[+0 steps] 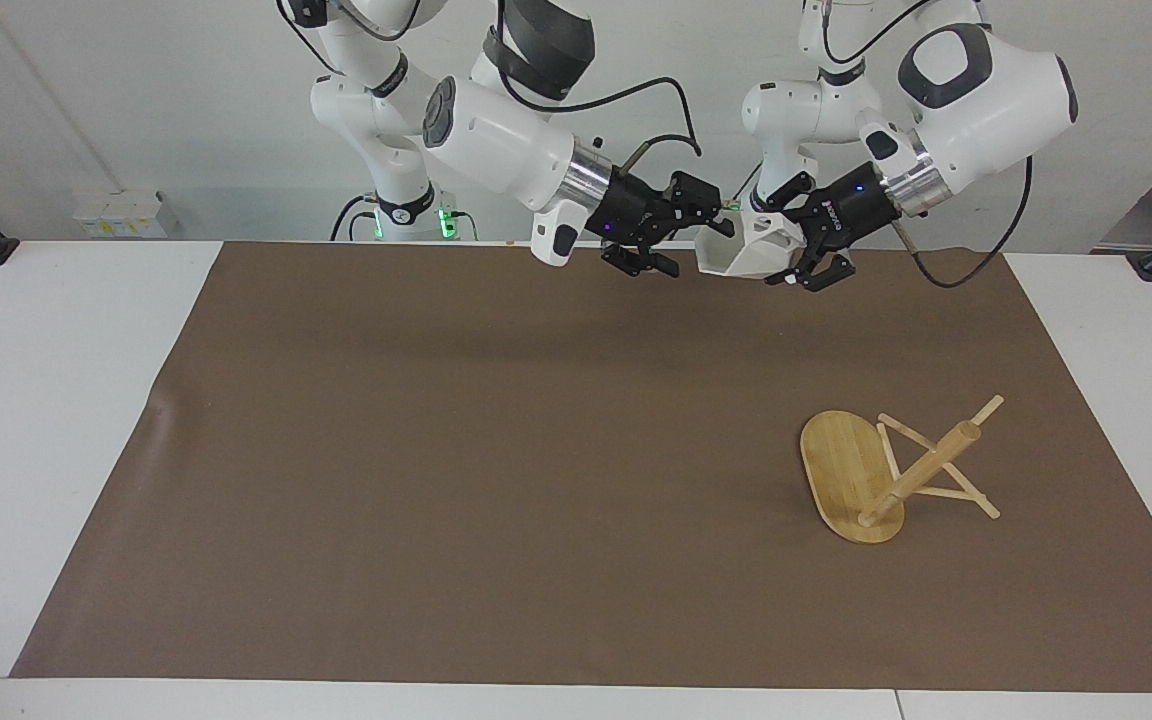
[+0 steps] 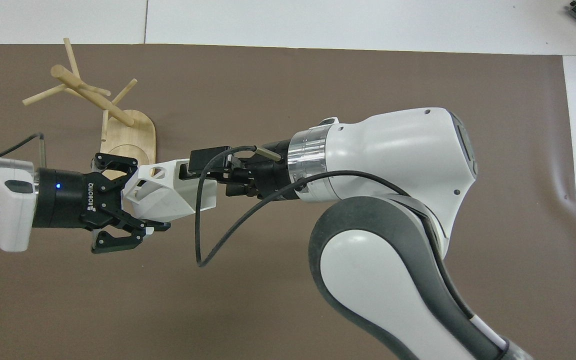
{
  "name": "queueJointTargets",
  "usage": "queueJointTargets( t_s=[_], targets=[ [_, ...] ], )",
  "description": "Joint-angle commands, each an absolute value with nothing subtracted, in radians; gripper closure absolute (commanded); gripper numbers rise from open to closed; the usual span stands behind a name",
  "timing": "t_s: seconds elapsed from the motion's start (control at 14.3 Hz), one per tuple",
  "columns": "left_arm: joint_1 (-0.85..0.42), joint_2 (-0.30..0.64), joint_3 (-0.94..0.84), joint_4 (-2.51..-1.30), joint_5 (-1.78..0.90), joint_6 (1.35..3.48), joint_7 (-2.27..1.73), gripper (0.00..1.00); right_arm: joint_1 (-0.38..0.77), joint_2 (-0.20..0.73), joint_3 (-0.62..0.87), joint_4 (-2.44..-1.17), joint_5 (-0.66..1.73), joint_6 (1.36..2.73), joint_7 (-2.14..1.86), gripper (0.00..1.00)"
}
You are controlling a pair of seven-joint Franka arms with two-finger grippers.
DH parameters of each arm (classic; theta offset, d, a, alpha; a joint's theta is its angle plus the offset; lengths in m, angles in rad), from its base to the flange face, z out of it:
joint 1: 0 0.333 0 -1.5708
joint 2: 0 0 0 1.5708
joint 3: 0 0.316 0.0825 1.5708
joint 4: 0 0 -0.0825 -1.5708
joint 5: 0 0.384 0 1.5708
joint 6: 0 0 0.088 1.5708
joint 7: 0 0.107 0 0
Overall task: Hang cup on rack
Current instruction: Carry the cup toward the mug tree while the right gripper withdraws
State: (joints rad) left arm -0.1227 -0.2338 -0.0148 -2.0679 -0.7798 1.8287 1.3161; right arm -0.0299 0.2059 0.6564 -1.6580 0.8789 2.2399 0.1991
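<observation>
Holding the faceted white cup [image 1: 748, 250] in mid-air over the brown mat [image 1: 456, 450], your left gripper [image 1: 808, 262] is clamped at its handle end, while your right gripper [image 1: 688, 228] is spread open at the rim. The bamboo rack [image 1: 881, 470] stands upright near the left arm's end, pegs splayed.

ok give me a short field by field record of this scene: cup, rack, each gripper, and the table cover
cup: white faceted mug, in the air, held at its handle end
rack: bamboo mug tree, standing upright on its base, toward the left arm's end
left gripper: shut on cup
right gripper: open, beside the cup's mouth
table cover: brown mat
</observation>
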Motion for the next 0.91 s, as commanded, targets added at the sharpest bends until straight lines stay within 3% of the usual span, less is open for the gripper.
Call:
queueJointTargets(
  t_s=[0.0, 0.84],
  targets=[
    [-0.121, -0.242, -0.015, -2.088, -0.707, 1.905, 1.215, 1.00, -0.040, 0.212, 0.654, -1.649, 0.844, 2.250, 0.085, 0.00],
    [-0.176, -0.183, -0.072, -2.129, -0.281, 2.201, 0.635, 1.00, -0.046, 0.124, 0.488, -1.666, 0.307, 2.148, -0.141, 0.00]
  ],
)
